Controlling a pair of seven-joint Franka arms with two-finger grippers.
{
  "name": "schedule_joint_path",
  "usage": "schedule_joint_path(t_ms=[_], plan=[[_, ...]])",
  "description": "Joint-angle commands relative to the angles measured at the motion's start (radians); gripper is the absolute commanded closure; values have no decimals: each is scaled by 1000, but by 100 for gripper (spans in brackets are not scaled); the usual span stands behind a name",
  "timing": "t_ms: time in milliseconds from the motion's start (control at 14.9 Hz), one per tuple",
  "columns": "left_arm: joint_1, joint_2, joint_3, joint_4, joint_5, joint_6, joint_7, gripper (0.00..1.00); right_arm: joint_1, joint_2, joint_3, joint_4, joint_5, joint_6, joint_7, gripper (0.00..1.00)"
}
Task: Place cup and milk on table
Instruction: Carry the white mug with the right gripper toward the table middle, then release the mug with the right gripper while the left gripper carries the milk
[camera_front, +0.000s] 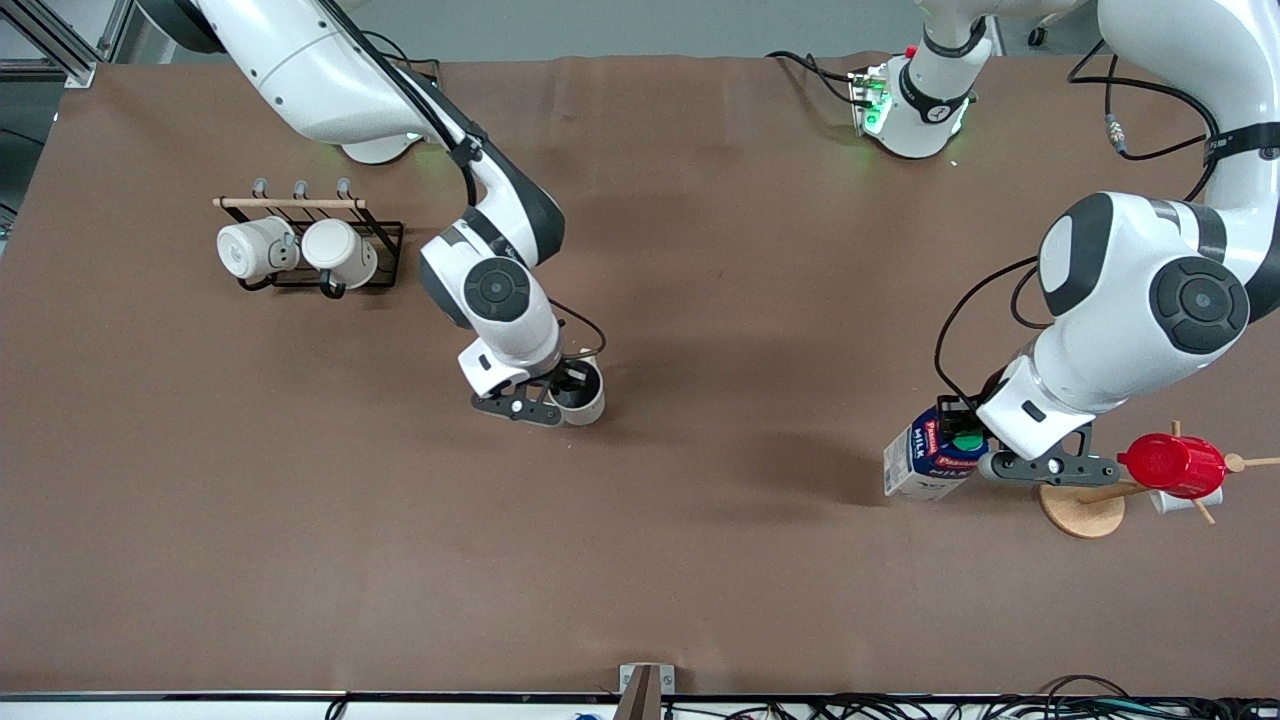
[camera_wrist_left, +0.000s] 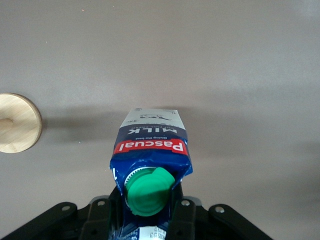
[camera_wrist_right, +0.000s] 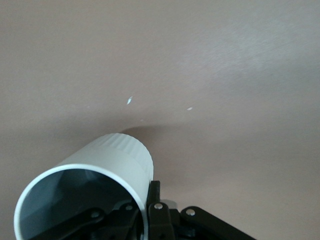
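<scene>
Over the brown tabletop (camera_front: 700, 560), right gripper (camera_front: 570, 385) is pinching the cup (camera_front: 585, 400) rim, rigid but breakable; left gripper (camera_front: 962, 440) is clasping the milk (camera_front: 925, 465) gable, light, crushable.

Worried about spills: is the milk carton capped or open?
Capped: the milk shows its green cap seated on the spout, held in the left gripper.

A high front camera looks down over the whole surface (camera_front: 640, 560). Each wrist camera looks closely down past its arm's hold; both patches appear in the front view.
</scene>
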Motion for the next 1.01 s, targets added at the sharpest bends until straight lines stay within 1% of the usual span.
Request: schedule_joint_path(t_ms=[0, 134, 201, 269, 403, 537, 604, 672, 739, 873, 940], plan=[[-15, 2, 0, 25, 1, -20, -28, 68, 21, 24, 4, 26, -27, 18, 33, 100], [-28, 5, -3, 25, -1, -20, -63, 68, 37, 35, 4, 26, -31, 38, 32, 100], [-32, 7, -9, 25, -3, -20, -82, 68, 41, 36, 4, 26, -54, 39, 33, 99], [-49, 10, -17, 28, -10, -20, -106, 68, 47, 40, 4, 26, -71, 39, 35, 99], [-84, 14, -17, 28, -15, -20, -177, 68, 56, 44, 4, 26, -74, 39, 33, 99], [-124, 25, -17, 31, -15, -18, -247, 68, 56, 46, 4, 26, -99, 39, 33, 96], [-150, 31, -17, 34, -15, -17, -289, 68, 56, 52, 4, 26, -99, 39, 33, 94], [-170, 44, -17, 43, -15, -17, -327, 68, 56, 52, 4, 26, -99, 39, 33, 90], [-190, 51, -17, 52, -15, -17, -362, 68, 56, 55, 4, 26, -99, 39, 35, 82], [-244, 76, -17, 72, -15, -15, -453, 68, 56, 58, 4, 26, -99, 41, 35, 76], [-270, 91, -17, 86, -15, -15, -494, 68, 56, 59, 4, 26, -99, 41, 35, 71]])
